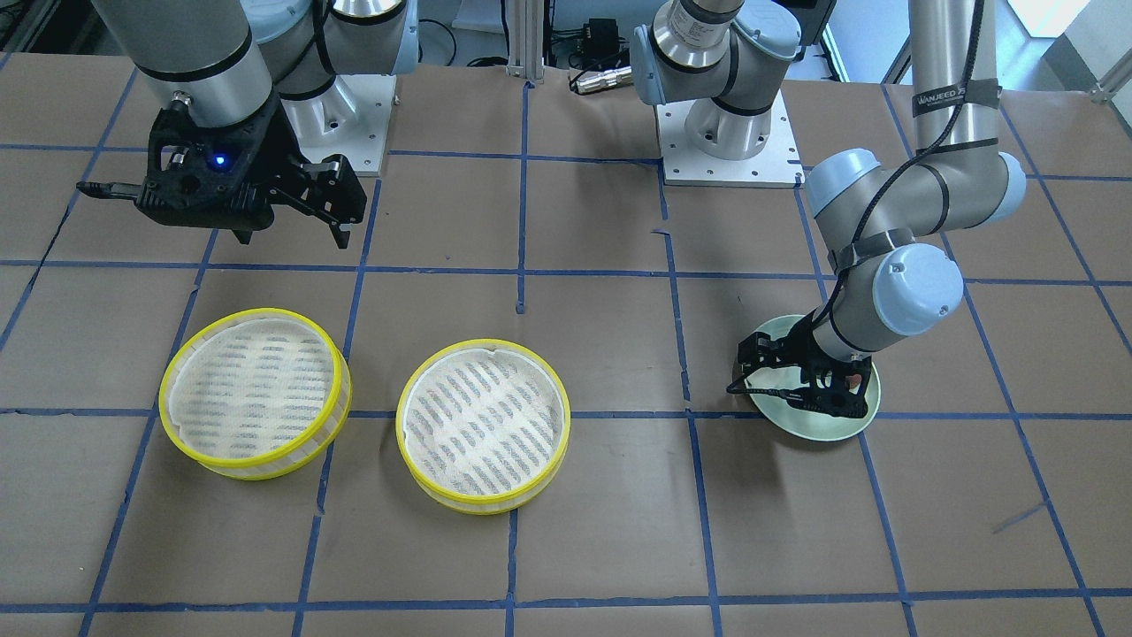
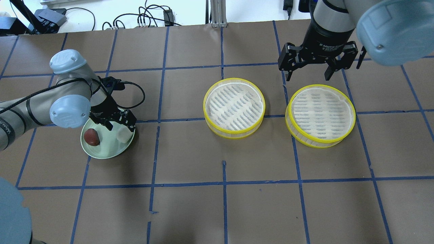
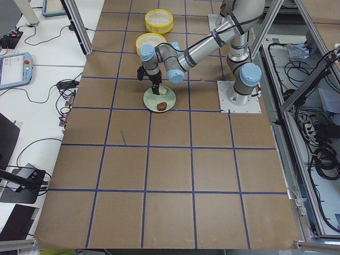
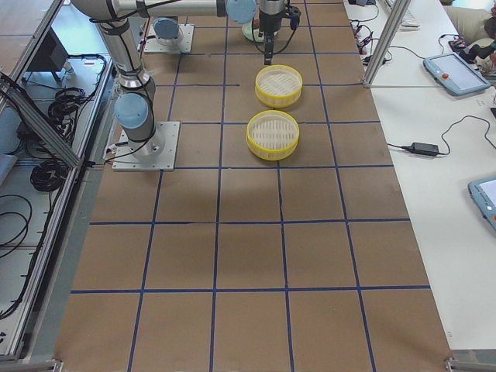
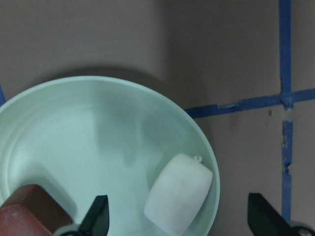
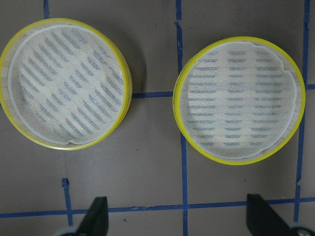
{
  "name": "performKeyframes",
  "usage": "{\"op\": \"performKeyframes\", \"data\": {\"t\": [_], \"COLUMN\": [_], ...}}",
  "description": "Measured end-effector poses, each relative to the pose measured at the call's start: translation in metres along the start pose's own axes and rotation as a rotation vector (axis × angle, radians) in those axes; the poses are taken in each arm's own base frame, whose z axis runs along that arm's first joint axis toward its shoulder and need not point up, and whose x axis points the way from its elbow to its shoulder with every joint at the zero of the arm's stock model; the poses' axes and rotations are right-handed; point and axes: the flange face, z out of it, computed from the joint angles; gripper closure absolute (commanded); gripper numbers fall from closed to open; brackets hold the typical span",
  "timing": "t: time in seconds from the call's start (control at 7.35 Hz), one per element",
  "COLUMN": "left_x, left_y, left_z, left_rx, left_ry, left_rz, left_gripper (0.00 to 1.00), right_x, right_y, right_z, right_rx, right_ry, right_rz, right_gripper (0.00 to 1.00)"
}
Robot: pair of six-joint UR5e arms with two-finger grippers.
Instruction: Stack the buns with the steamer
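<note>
The white blocky bun (image 5: 178, 199) and the reddish-brown oval bun (image 2: 92, 137) lie in the pale green plate (image 2: 105, 152) at the table's left. My left gripper (image 2: 118, 128) is low over the plate and open. Its fingers (image 5: 98, 219) stand on either side of the white bun without closing on it. Two yellow-rimmed steamer trays, one in the middle (image 2: 234, 107) and one to the right (image 2: 320, 114), sit side by side with nothing in them. My right gripper (image 2: 308, 73) hangs open and empty high behind the right tray.
The table is brown paper with a blue tape grid. The two arm bases (image 1: 730, 133) stand at the robot's edge. Cables and devices (image 2: 51, 17) lie beyond the far edge.
</note>
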Motion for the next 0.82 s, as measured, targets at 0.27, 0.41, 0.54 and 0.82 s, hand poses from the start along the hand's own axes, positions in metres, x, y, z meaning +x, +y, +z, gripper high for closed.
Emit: {"op": "performKeyframes", "data": {"t": [0.27, 0.41, 0.54, 0.82], "left_x": [-0.002, -0.002, -0.002, 0.006], "left_y": [-0.002, -0.002, -0.002, -0.010], "left_z": [-0.001, -0.006, -0.013, -0.051], "left_rx": [0.002, 0.009, 0.022, 0.071], "left_ry": [-0.006, -0.007, -0.010, -0.036], "left_rz": [0.005, 0.002, -0.016, -0.073], "left_gripper": [0.96, 0.98, 0.98, 0.98], "right_x": [0.000, 0.000, 0.000, 0.000], "right_y": [0.000, 0.000, 0.000, 0.000], "right_z": [0.000, 0.000, 0.000, 0.000], "right_rx": [0.001, 0.001, 0.001, 0.001], "right_ry": [0.000, -0.001, -0.001, -0.001], "right_rz": [0.000, 0.000, 0.000, 0.000], "right_gripper": [0.00, 0.00, 0.00, 0.00]}}
